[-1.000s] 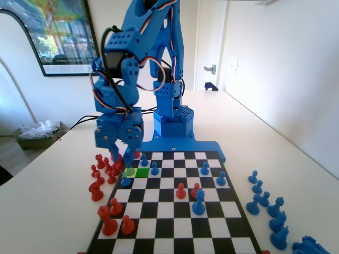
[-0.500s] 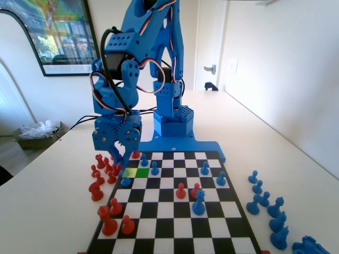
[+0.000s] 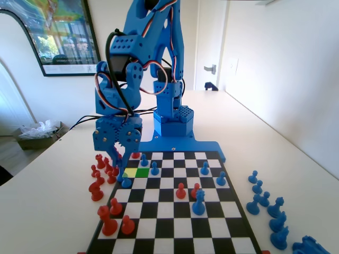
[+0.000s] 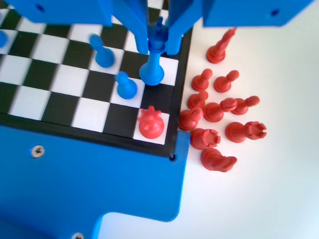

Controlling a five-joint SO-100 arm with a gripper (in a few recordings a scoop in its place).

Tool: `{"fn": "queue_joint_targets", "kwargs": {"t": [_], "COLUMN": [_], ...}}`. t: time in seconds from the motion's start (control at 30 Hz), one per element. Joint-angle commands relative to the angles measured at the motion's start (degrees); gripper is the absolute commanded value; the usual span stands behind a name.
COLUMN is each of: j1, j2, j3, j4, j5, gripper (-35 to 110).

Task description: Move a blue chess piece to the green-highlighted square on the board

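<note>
the gripper (image 4: 157, 37) has its jaws around the top of an upright blue chess piece (image 4: 152, 69) at the board (image 4: 60, 69) edge.

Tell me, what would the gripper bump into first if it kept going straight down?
The gripper points down at the blue chess piece, whose top already sits between the jaws. It would likely press on that piece first, then the board. I can't tell if the jaws touch it.

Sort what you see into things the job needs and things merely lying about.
Job: gripper; blue chess piece between its jaws; green-highlighted square; board.
Lying about: red pieces heaped beside the board; spare blue pieces on the table.
</note>
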Motion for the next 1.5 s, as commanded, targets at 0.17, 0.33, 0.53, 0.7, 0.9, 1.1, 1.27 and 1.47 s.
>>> {"fn": "queue_joint_targets", "kwargs": {"t": [0.17, 0.33, 0.53, 0.7, 0.9, 1.1, 1.27, 1.47], "j1": [-4.04, -6.68, -6.59, -5.27, -4.57, -4.66, -4.75, -4.75], "j2": [1.58, 1.23, 1.14, 0.97, 0.79, 0.79, 0.79, 1.05], "j3": [-10.81, -9.58, -5.19, 0.09, 2.37, 3.6, 5.36, 6.68], "j4": [12.92, 8.53, 1.49, -6.06, -8.7, -10.11, -11.43, -12.92], "j5": [6.5, 10.28, 10.72, 8.53, 7.47, 7.29, 6.86, 6.5], "gripper": [1, 1, 1, 1, 1, 1, 1, 1]}}
